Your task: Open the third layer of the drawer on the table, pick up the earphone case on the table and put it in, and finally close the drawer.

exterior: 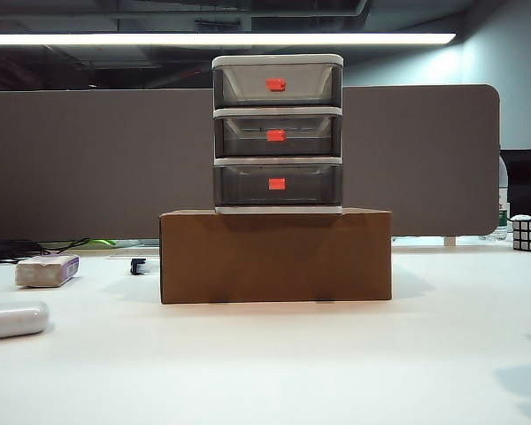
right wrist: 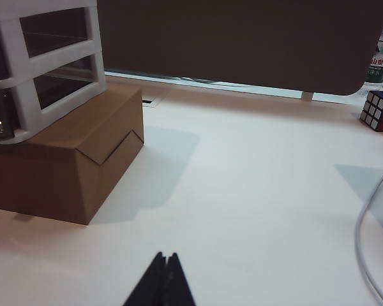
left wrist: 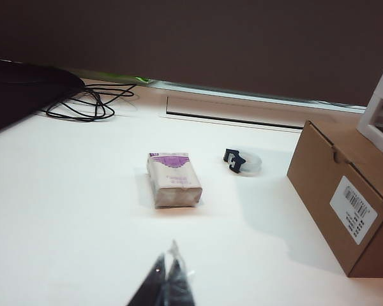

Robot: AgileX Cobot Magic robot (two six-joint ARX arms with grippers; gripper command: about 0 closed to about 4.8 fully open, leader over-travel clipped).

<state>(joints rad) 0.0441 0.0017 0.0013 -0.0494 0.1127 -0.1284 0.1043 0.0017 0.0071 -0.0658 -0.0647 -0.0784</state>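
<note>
Both pincers, left (left wrist: 168, 271) and right (right wrist: 165, 274), closed above table (exterior: 336, 363).

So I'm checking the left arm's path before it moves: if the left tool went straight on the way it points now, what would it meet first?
Probably the dark panel behind the table; the shut left tool points toward it above the whitish block with a purple edge, though depth is unclear.

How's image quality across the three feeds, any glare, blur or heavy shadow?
Exterior view: ceiling light blown out, drawer sharp. Left wrist view: left gripper tips blurred, shut. Right wrist view: cardboard box casts a soft shadow on the table; right gripper dark, shut.
</note>
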